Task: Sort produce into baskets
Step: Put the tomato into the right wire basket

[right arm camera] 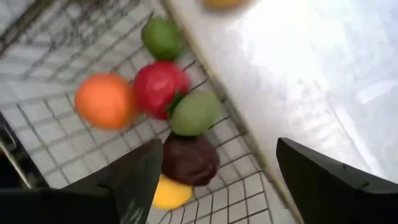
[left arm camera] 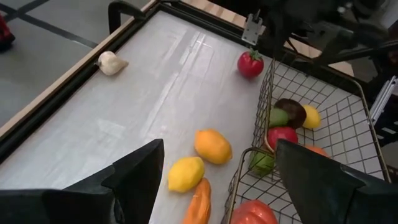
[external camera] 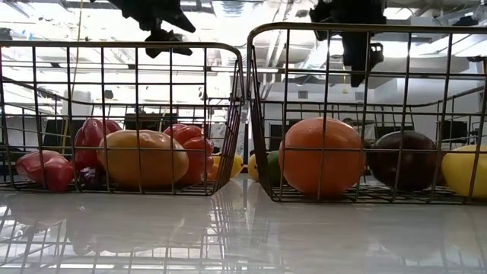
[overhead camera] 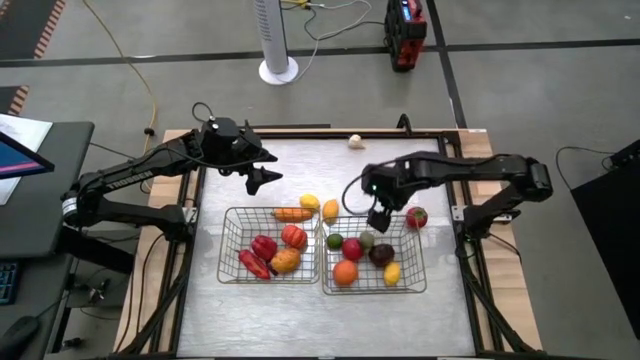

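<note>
High view had the left gripper (overhead camera: 262, 170) hanging above the table (overhead camera: 300, 165) just beyond the left basket (overhead camera: 232, 262), fingers spread wide and empty. That basket, touching the right basket (overhead camera: 417, 283) along one side, held a red pepper (overhead camera: 264, 246), a red tomato-like piece (overhead camera: 294, 237), a yellow-orange piece (overhead camera: 285, 262) and a red chilli-like piece (overhead camera: 253, 265) at its near edge. A carrot (overhead camera: 292, 213) lay on the table just outside the left basket's far rim, with a lemon (overhead camera: 309, 202) beside it and an orange-yellow fruit (overhead camera: 330, 210) next to that, by the far corner where the two baskets met. A whitish garlic-like piece (overhead camera: 354, 141) sat well apart from both baskets, near the table's far edge. The right gripper (overhead camera: 380, 218) hovered over the right basket's far half, fingers parted wide with nothing between them. Under and beside it in that basket lay a green fruit (overhead camera: 335, 241), a red apple (overhead camera: 352, 248), a second green piece (overhead camera: 367, 240), a dark maroon fruit (overhead camera: 381, 254), an orange (overhead camera: 345, 273) and a yellow piece (overhead camera: 392, 273). A red strawberry-like fruit (overhead camera: 416, 217) rested on the table just outside the right basket's far right corner.
</note>
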Tool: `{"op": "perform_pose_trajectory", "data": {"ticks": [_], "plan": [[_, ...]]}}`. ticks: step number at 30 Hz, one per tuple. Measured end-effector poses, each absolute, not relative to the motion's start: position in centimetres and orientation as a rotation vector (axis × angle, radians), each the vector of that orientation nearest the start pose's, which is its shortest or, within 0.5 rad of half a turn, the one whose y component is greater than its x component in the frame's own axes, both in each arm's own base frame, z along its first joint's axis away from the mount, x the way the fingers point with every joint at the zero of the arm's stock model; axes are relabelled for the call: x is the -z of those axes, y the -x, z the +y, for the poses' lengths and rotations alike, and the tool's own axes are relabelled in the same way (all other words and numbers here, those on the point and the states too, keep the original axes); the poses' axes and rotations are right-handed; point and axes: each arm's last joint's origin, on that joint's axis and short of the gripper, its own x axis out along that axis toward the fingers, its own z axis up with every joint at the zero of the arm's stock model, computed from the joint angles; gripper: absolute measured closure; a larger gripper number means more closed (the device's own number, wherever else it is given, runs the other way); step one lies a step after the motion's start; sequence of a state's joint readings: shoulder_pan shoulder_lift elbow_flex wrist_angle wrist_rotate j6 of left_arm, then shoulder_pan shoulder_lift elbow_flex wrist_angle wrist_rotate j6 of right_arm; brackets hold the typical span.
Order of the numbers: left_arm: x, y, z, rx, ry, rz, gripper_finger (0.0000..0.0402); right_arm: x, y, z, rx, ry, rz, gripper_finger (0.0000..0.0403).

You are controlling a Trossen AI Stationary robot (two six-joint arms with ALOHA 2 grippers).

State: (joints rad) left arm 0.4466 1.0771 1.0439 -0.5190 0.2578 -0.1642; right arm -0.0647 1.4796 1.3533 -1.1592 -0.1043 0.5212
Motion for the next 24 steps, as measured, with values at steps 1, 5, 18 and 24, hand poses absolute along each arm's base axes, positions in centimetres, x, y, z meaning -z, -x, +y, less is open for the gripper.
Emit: {"op": "perform_pose_trajectory", "data": {"ticks": [1, 5, 18, 24], "plan": [[-33.8, -20.5, 9.0, -0.228, 0.356, 0.501, 0.0109, -30.3, -27.3, -2.1, 0.322, -0.571, 1.255, 0.0061], [-33.8, -20.5, 8.9, -0.223, 0.404, 0.496, 0.0109, -29.4, -27.7, -4.3, 0.390, -0.564, 1.269, 0.0074], [-33.5, -19.9, 8.5, -0.180, 0.483, 0.552, 0.0109, -28.8, -22.7, -10.9, 0.696, -0.858, 1.413, 0.0080], [-33.4, -19.9, 8.4, -0.178, 0.476, 0.558, 0.0109, -25.0, -20.2, -10.8, 0.700, -0.959, 1.545, 0.0080]]}}
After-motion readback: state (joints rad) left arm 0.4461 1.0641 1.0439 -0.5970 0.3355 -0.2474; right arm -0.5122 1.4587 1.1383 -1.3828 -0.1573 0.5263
